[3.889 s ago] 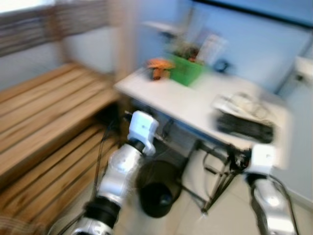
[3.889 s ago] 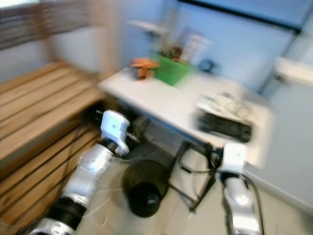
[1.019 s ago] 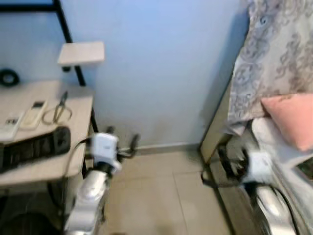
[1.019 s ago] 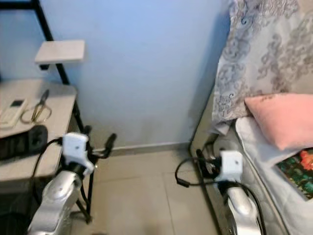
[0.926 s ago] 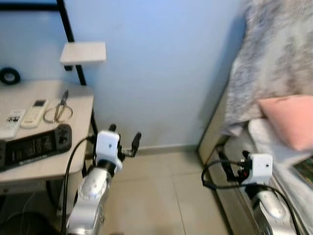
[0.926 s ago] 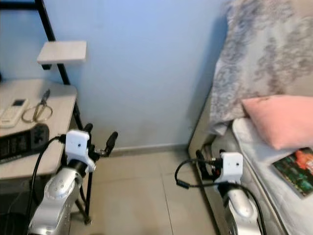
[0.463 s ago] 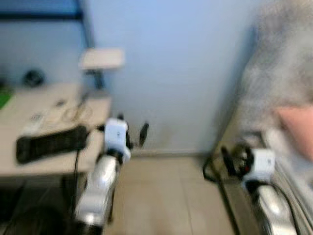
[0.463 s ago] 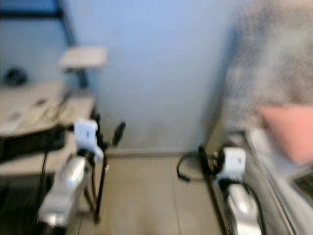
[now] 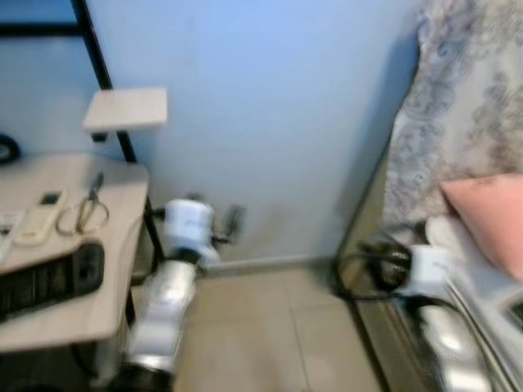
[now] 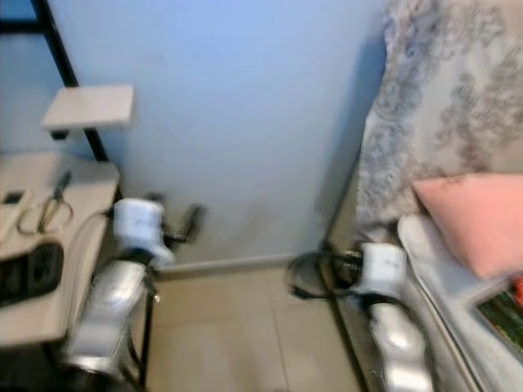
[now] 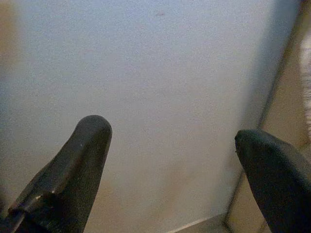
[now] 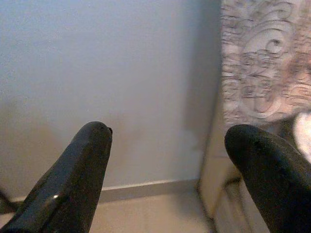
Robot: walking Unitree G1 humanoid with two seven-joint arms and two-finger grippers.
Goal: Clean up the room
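A light table [image 9: 114, 188] on my left carries a white remote [image 9: 39, 219], scissors [image 9: 88, 208] and a black power strip [image 9: 49, 278]. On the right a bed holds a pink pillow [image 9: 490, 216] below a grey patterned blanket [image 9: 466, 106]; a colourful book [image 10: 502, 314] lies at its edge. My left gripper [image 9: 214, 214] is raised beside the table's corner, open and empty, its fingers [image 11: 73, 174] facing the blue wall. Near the bed frame, my right gripper [image 10: 327, 265] is open too, with nothing between its fingers [image 12: 77, 170].
A small white shelf [image 9: 127, 109] hangs on a black metal post [image 9: 102, 73] above the table. The blue wall [image 9: 270, 122] stands straight ahead. Beige floor tiles [image 9: 270, 335] run between table and bed. The picture is blurred.
The view has swung from the wooden bench and table round to the wall and bed, and it still sways. Both grippers stay raised, open and empty.
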